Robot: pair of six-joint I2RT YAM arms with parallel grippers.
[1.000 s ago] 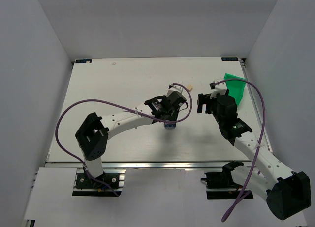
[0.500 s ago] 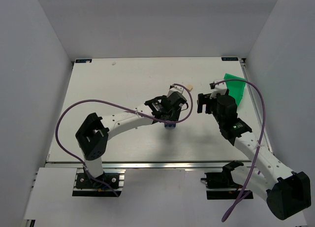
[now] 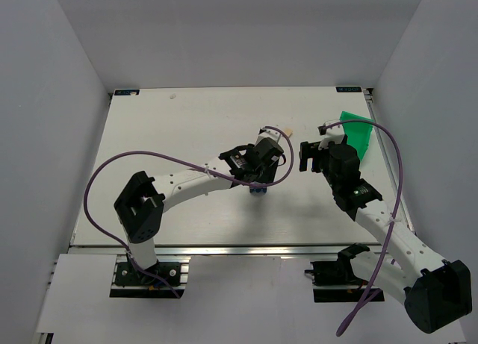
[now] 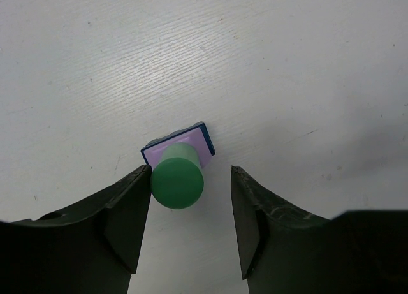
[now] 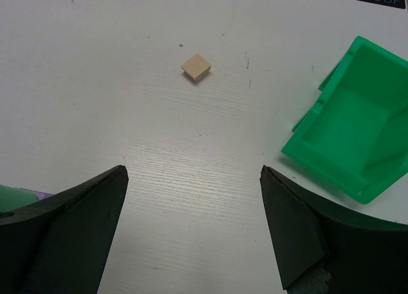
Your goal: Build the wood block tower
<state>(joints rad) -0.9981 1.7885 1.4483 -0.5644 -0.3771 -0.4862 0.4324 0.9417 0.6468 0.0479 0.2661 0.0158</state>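
The beige block [image 5: 196,67] lies flat on the surface [image 3: 172,135], on the far side of the right claw [image 5: 192,173] and about centred between its jaws. Its corners are turned diamond-wise to them. That claw is wide open and empty, and looks the better placed to fetch it. The block has free room all round, and the green bin [image 5: 347,134] sits well apart to its right.

The left claw [image 4: 190,171] stands parted around the tower. There a green cylinder [image 4: 177,177] stands upright on a lilac block [image 4: 191,147], over a dark blue block [image 4: 207,141]. A gap shows beside the claw's right finger.
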